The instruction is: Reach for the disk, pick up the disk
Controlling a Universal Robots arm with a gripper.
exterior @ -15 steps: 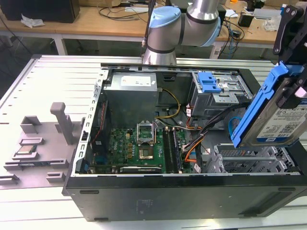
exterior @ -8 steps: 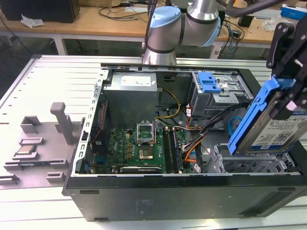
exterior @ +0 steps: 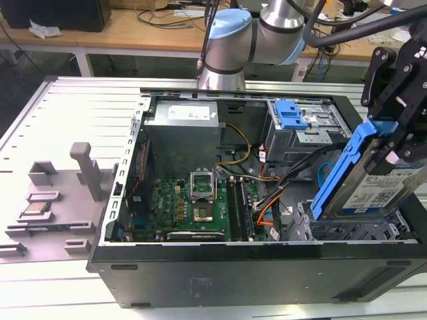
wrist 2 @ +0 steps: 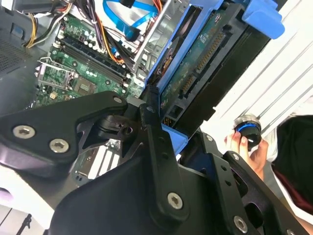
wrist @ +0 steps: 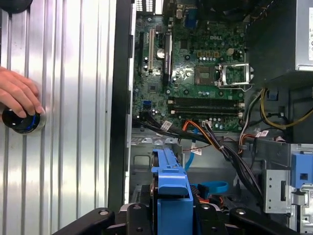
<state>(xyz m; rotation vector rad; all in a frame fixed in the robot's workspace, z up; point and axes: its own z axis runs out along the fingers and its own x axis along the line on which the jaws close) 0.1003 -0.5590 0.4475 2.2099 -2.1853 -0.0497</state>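
The gripper (exterior: 393, 143) is clenched on the disk (exterior: 380, 187), holding it lifted above the open computer case (exterior: 267, 273) at the exterior view's right. The disk stands steeply tilted, long axis running up toward the gripper, its blue bracket (exterior: 340, 167) facing the motherboard (exterior: 193, 207). A person's hand (wrist: 19, 93) rests on a knob (wrist: 22, 121) beside the case.
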